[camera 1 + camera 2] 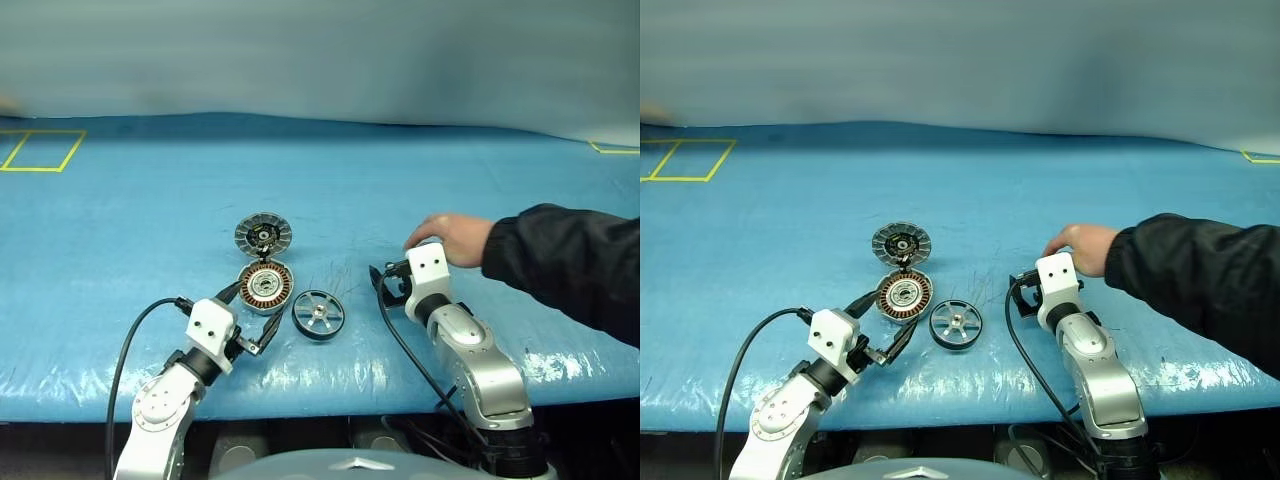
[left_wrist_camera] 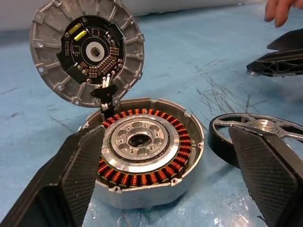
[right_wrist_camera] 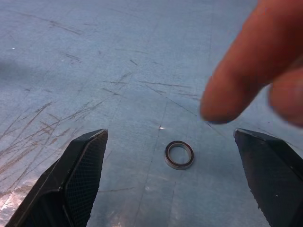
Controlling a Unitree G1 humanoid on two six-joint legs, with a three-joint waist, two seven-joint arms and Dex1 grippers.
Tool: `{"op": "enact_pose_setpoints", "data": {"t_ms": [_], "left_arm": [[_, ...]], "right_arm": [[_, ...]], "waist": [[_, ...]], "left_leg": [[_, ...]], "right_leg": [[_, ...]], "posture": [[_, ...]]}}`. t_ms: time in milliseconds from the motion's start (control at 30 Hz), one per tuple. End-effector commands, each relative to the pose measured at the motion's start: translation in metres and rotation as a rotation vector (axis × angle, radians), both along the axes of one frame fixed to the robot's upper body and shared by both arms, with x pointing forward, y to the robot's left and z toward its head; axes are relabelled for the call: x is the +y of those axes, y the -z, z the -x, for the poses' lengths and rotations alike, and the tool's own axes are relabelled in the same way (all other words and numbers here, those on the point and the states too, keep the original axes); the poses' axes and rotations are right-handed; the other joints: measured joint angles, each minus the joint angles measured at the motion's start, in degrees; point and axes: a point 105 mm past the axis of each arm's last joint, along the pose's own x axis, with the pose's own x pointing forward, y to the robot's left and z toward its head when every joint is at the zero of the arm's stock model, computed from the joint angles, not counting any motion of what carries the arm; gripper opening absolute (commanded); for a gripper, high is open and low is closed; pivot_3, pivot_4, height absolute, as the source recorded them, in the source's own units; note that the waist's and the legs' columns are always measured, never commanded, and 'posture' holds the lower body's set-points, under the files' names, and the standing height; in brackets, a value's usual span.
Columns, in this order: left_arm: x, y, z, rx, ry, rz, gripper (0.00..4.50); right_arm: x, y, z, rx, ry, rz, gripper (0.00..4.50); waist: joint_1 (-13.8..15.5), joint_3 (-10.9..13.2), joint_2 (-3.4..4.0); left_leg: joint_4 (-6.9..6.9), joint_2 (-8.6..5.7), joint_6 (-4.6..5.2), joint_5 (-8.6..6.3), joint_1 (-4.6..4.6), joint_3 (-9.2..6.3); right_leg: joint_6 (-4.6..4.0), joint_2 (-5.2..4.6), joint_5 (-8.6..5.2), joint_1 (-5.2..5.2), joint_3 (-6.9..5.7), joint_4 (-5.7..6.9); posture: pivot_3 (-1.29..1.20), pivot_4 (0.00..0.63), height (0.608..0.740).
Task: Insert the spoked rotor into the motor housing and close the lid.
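The spoked rotor (image 1: pixel 318 314) lies flat on the blue surface (image 1: pixel 120 230) just right of the open motor housing (image 1: pixel 265 287), nearest the left gripper (image 1: pixel 258 320), whose jaws gape empty, as do the right gripper (image 1: pixel 385 283) jaws

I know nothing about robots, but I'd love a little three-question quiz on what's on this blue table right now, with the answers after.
1. True or false: the spoked rotor already sits inside the motor housing.
2. What small thing lies on the table between the right gripper's fingers? A) a screw B) a small metal ring C) a coin
3. Is the lid open or shut, and whose hand is near the right gripper?

Key
1. False: it lies on the table beside the housing, to the right.
2. B.
3. Open, standing up from the housing's far edge; a person's hand. The left gripper is open around the housing, and the right gripper is open too.
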Motion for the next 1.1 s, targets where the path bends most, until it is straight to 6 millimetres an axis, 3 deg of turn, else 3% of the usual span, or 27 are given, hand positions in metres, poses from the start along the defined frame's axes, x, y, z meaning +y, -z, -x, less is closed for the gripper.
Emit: {"op": "enact_pose_setpoints", "data": {"t_ms": [33,700,1100], "left_arm": [[0.006,-0.004,0.001,-0.039,-0.036,0.013,4.46],[0.026,0.018,0.004,-0.030,-0.185,0.101,4.46],[0.017,0.029,0.015,-0.003,-0.051,0.044,4.46]], "right_arm": [[-0.005,-0.010,-0.003,-0.040,0.019,0.000,4.50],[-0.006,-0.006,-0.001,-0.028,0.025,-0.006,4.50],[-0.003,-0.004,-0.001,-0.022,0.008,-0.010,4.50]], "waist": [[-0.01,0.00,0.00],[-0.03,0.00,0.01],[-0.05,0.00,0.01]], "left_leg": [[-0.01,0.00,0.00,0.00,0.00,0.00],[-0.33,0.00,-0.06,-0.04,-0.04,0.02],[-0.43,0.01,-0.06,-0.04,-0.12,0.07]], "right_leg": [[0.00,0.00,0.00,0.00,0.00,-0.05],[0.00,-0.01,0.00,0.01,0.00,-0.52],[0.00,-0.03,0.00,-0.42,0.03,-0.55]], "posture": [[0.00,0.150,0.740],[0.00,0.150,0.740],[0.00,0.150,0.740]]}}
